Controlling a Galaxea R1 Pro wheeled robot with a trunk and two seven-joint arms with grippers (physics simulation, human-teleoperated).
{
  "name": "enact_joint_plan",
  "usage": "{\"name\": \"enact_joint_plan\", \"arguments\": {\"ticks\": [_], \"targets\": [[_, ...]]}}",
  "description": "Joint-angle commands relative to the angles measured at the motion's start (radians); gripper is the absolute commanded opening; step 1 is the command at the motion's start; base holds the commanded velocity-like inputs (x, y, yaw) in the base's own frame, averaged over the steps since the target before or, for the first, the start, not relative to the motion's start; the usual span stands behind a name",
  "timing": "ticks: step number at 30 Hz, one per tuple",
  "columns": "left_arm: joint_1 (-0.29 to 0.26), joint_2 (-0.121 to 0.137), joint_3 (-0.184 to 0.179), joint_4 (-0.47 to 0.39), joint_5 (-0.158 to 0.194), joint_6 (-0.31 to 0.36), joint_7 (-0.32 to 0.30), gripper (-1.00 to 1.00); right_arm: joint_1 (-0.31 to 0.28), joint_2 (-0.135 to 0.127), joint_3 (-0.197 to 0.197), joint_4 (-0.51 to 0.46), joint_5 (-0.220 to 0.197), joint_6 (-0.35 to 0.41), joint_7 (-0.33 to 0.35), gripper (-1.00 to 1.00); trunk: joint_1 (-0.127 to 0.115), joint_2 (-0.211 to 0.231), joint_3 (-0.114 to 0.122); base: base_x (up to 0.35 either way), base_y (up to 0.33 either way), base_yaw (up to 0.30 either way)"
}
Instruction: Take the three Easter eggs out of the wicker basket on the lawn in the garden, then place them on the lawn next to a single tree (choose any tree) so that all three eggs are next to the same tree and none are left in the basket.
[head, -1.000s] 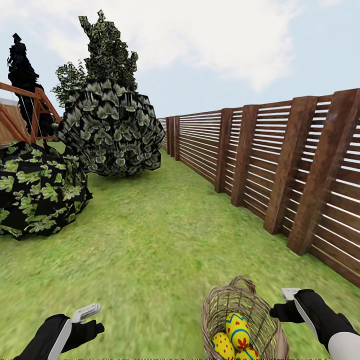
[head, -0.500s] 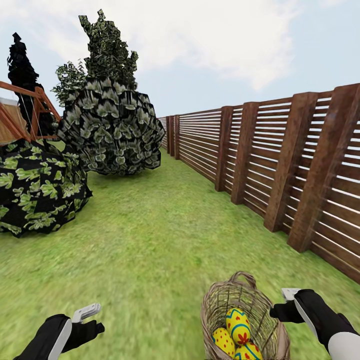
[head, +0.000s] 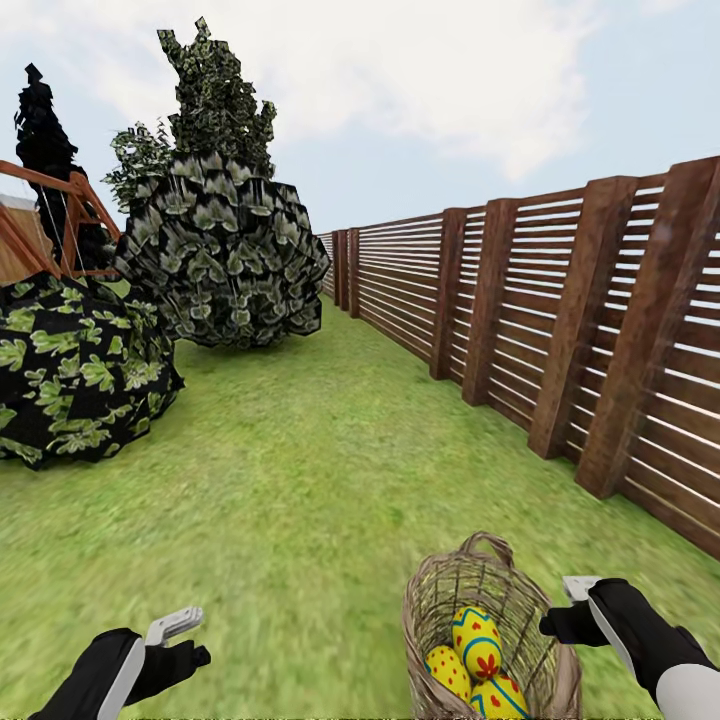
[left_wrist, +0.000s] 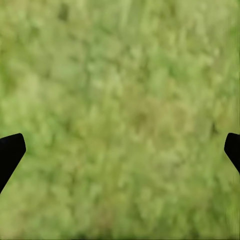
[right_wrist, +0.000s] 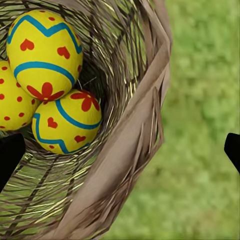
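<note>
Easter eggs (head: 477, 660), three of them, are lying together inside the wicker basket (head: 487, 628), and your right gripper (head: 577, 604) is hanging just beside its rim, at about 3 o'clock from it in the head view. In the right wrist view your two dark fingertips (right_wrist: 11, 156) are showing at opposite edges, spread wide, with nothing between them but the eggs, the basket wall (right_wrist: 135, 150) and grass. The eggs (right_wrist: 50, 80) there are smooth, glossy and yellow, carrying red hearts, dots and flower marks and blue zigzag bands; one is sitting on top of the other two.

Your left gripper (head: 172, 640) is hovering over bare grass at about 9 o'clock from the basket, well apart from it. Its fingertips (left_wrist: 10, 152) are likewise parted wide in the left wrist view, gripping nothing, with blurred mottled green (left_wrist: 120, 110) beneath.

You are looking at one basket: round, tapered, tan open weave of thin strands, with a small arched loop handle (head: 487, 545) at its 12 o'clock rim. It is standing on the lawn (head: 300, 460), which is stretching away flat and patchy green.

At 3 o'clock a slatted brown wooden fence (head: 560, 330) with thick posts is running into the distance. At 10 o'clock two rounded leafy bushes (head: 75, 375) are sitting on the grass, with a taller ragged bush (head: 215, 100) and a dark narrow tree (head: 42, 135) behind.
</note>
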Motion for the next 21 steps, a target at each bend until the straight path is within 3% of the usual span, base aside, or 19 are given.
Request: {"name": "enact_joint_plan", "arguments": {"ticks": [1,21], "targets": [[-0.001,0.000,0.002,-0.001,0.001,0.005,-0.003,1.00,0.000,0.000,-0.001,-0.001,0.006,0.004,0.005,1.00,0.004,-0.008,-0.004,0.000,0.000,0.000],[-0.001,-0.003,0.002,-0.001,0.001,0.005,-0.003,1.00,0.000,0.000,0.000,-0.001,0.008,0.004,0.005,1.00,0.080,-0.148,-0.067,0.000,0.000,0.000]]}}
